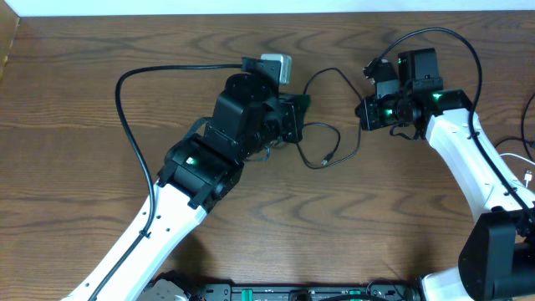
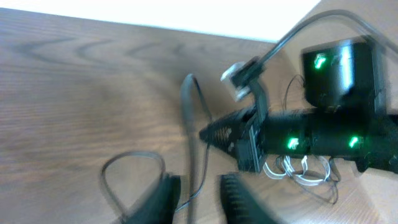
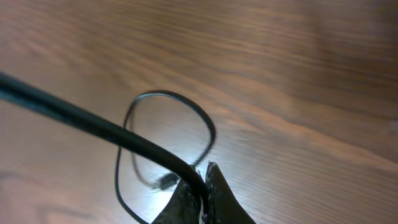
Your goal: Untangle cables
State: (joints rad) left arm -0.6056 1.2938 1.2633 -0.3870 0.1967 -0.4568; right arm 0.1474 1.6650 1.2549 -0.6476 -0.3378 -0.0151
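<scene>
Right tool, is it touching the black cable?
Touching. In the right wrist view the right tool is shut on the black cable, which runs in between its fingers.

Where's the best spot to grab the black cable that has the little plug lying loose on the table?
Probably just behind the plug, on the bit of the black cable next to it. It lies flat on the table, so come straight down from above, fingers across the cord. The left hand is open; the right hand pinches this cable farther along.
</scene>
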